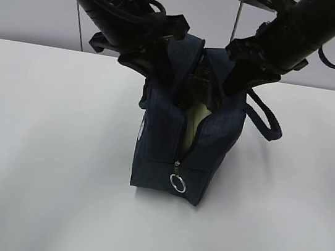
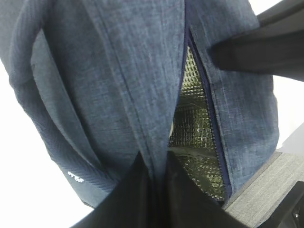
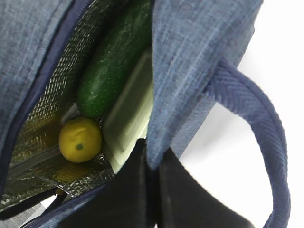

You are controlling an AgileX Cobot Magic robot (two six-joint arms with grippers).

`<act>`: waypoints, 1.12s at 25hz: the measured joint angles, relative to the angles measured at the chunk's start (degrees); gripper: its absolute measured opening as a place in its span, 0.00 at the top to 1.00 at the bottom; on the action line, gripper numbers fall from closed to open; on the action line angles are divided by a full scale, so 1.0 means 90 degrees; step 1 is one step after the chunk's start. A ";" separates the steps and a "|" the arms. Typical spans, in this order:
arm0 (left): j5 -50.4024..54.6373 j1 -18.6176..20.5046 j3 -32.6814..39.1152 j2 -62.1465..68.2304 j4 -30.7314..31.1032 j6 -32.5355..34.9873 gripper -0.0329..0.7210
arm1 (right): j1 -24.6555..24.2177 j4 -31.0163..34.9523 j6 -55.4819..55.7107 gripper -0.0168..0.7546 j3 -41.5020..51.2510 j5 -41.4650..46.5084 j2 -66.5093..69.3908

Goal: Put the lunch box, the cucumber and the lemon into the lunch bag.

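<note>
The navy lunch bag [image 1: 177, 145] stands on the white table [image 1: 40, 145] with its top unzipped. My left gripper [image 1: 163, 69] is shut on the bag's left top flap [image 2: 152, 137]. My right gripper [image 1: 227, 78] is shut on the right top flap [image 3: 159, 147]. Inside, against the silver lining, lie the dark green cucumber [image 3: 111, 59], the yellow lemon [image 3: 80, 139] and the sage-green lid of the lunch box [image 3: 130, 114]. In the exterior view only a pale green sliver [image 1: 197, 114] shows through the opening.
The zipper's metal ring pull [image 1: 177, 183] hangs at the bag's front end. One loop handle [image 1: 265, 117] droops to the right. A grey wall stands behind the table.
</note>
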 joint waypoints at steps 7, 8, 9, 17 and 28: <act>0.0000 0.0000 0.0000 0.0000 0.0358 -0.0109 0.94 | 0.0000 0.0349 -0.0313 0.97 0.0000 0.0000 0.0000; 0.0000 0.0000 0.0000 0.0000 0.0408 -0.0109 0.93 | 0.0000 0.0377 -0.0345 0.97 0.0000 0.0000 0.0000; 0.0000 0.0000 0.0000 0.0000 0.0457 -0.0119 0.92 | 0.0000 0.0380 -0.0355 0.97 0.0000 0.0000 0.0000; 0.0022 0.0000 0.0000 0.0000 0.0531 -0.0133 0.80 | 0.0000 0.0423 -0.0385 0.93 0.0000 0.0000 0.0009; 0.0040 0.0000 0.0000 0.0000 0.0779 -0.0133 0.55 | 0.0000 0.0766 -0.0420 0.57 -0.0028 0.0131 0.0204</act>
